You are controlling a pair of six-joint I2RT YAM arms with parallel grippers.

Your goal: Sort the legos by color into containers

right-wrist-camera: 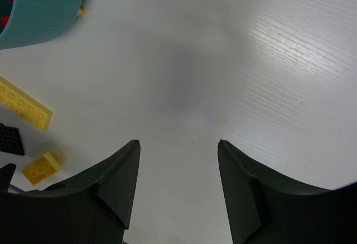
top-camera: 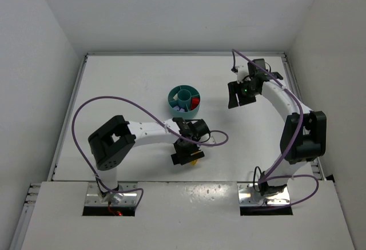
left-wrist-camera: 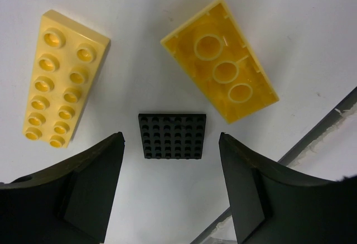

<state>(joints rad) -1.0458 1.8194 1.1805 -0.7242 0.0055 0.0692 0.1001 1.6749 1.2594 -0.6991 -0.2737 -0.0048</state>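
Our left fingers, matte black wedges, hang released and empty over a small square black studded plate lying flat on the smooth white tabletop. The plate is flanked by a long pale-yellow brick studs-up and a glossy yellow brick turned hollow-side up, neither touching it, with a grey seam running close by. Our right fingers are likewise spread and hold nothing above bare, faintly ribbed tabletop with open room around them. The round teal dish, ribbed on its outer wall, sits mid-tabletop apart from those yellow bricks, with red bricks in one curved section.
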